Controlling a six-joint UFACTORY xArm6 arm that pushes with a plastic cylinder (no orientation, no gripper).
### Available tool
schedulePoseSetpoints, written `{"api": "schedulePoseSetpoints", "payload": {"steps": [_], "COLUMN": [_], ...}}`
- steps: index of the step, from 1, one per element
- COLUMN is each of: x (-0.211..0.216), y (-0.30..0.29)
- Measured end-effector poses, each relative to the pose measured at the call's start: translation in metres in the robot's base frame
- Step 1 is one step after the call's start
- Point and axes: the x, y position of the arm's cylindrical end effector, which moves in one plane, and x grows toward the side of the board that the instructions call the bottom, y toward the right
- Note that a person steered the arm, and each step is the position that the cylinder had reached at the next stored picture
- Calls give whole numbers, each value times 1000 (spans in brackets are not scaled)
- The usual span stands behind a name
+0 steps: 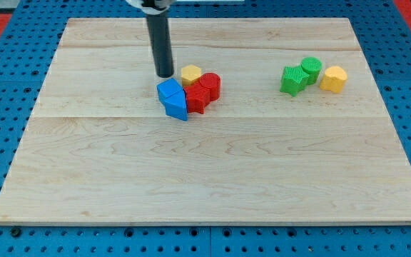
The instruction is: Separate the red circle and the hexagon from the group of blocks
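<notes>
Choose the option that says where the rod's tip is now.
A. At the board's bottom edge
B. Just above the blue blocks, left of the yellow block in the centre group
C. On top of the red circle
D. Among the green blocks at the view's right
B: my tip stands just above the blue blocks, left of the yellow block.

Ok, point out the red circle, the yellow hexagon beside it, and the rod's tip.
Red circle block (pixel 210 83), camera view: on its round top face.
Yellow hexagon block (pixel 190 73), camera view: on its top face.
My tip (pixel 165 74), camera view: on the rod's very end, left of the hexagon, above the blue blocks (pixel 173 98).
</notes>
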Motion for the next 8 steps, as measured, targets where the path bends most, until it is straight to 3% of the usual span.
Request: {"api": "schedulePoseSetpoints", "payload": {"steps": [2, 3, 4, 5, 7, 8], "x": [0, -11, -9, 39, 60, 65], "y": [89, 106, 89, 84, 81, 110]}}
